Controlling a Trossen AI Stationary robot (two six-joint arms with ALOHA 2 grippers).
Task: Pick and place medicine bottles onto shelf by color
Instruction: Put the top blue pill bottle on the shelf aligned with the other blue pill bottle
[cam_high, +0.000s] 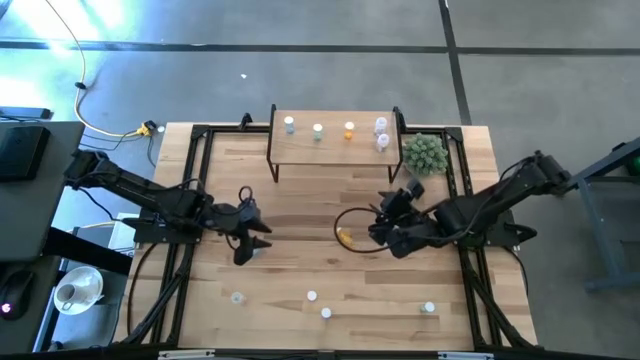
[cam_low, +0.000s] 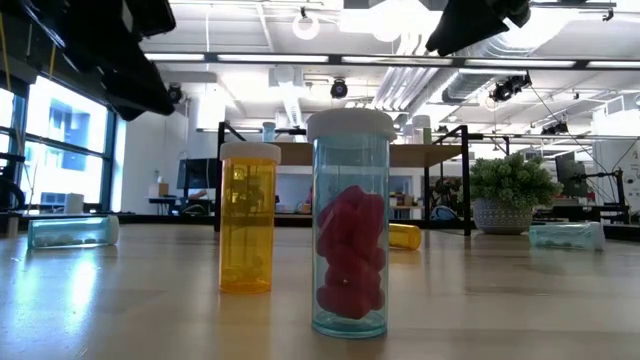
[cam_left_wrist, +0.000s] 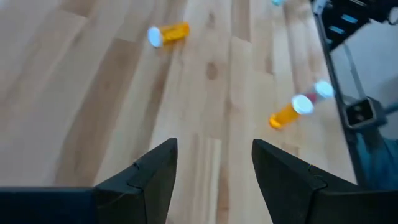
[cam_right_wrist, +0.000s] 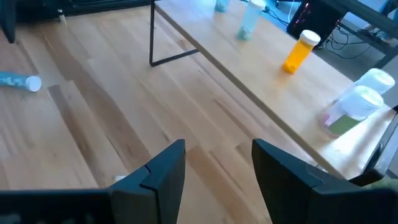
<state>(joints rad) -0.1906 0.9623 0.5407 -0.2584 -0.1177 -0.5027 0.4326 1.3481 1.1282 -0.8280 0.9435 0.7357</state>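
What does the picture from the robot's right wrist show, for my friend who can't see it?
The right hand hangs open and empty above the wooden table, facing the small shelf. On the shelf stand an orange bottle, two light blue bottles and two white-capped bottles near its end. One more blue bottle lies on its side on the table.

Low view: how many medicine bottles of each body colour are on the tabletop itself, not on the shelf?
Orange bottles: 2
Light blue bottles: 3
Total: 5
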